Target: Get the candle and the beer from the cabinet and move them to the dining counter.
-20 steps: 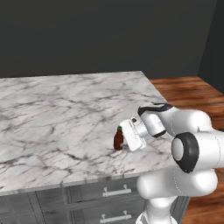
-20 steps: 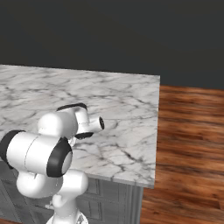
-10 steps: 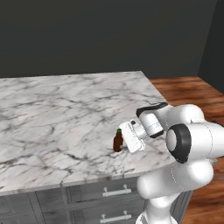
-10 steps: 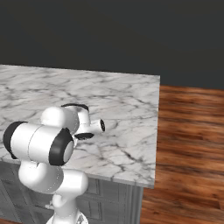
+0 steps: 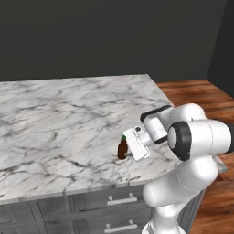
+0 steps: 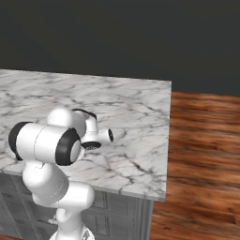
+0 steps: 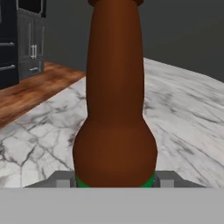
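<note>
The beer [image 5: 122, 149], a small brown bottle with a green cap, stands upright at or just above the dining counter [image 5: 55, 119], close to its front edge and right end. My gripper [image 5: 126, 148] reaches in from the right and is shut on the bottle's body. In the hand view the brown bottle [image 7: 114, 100] rises between my gripper's [image 7: 114, 180] two fingertips, with white veined marble [image 7: 188, 113] behind it. From the right base view the arm's own links cover the hand, and the counter [image 6: 140, 103] stretches behind it.
Grey drawers with silver bar handles [image 5: 121, 200] sit under the slab. Wooden floor [image 6: 201, 154] lies past the counter's right end. Dark cabinets [image 7: 17, 39] stand far off beyond the floor. A dark wall backs the counter.
The beer and the hand have come down slightly and a touch to the left. The arm's elbow has swung toward the counter.
</note>
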### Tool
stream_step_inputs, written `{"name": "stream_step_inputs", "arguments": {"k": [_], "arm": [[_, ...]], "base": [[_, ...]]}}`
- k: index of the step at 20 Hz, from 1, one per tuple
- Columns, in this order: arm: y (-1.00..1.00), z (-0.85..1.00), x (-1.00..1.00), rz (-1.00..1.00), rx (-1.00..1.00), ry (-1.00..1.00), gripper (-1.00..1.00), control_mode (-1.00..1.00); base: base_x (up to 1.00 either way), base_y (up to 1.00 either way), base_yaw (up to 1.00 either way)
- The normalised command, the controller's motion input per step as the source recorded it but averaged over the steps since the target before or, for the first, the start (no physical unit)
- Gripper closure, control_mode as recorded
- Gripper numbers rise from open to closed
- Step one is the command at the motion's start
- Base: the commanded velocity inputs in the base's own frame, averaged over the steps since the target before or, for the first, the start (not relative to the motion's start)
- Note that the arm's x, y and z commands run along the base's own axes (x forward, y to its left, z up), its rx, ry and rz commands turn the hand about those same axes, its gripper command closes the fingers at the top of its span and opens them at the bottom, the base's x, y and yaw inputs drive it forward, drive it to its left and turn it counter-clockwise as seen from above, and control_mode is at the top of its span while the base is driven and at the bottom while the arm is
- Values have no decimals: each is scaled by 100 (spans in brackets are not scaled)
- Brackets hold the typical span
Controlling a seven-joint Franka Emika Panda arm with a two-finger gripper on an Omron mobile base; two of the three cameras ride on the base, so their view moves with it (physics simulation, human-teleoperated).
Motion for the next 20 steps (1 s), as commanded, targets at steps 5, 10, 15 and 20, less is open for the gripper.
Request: {"name": "stream_step_inputs", "arguments": {"k": [5, 10, 15, 20], "arm": [[-2, -21, 13, 1, 2, 0, 100, -100], [-2, -12, 13, 1, 4, 0, 100, -100], [-2, -17, 9, 1, 2, 0, 100, -100], [0, -29, -3, 2, 0, -5, 100, -100]], "base": [[0, 0, 0], [0, 0, 0], [0, 0, 0], [0, 0, 0]]}}
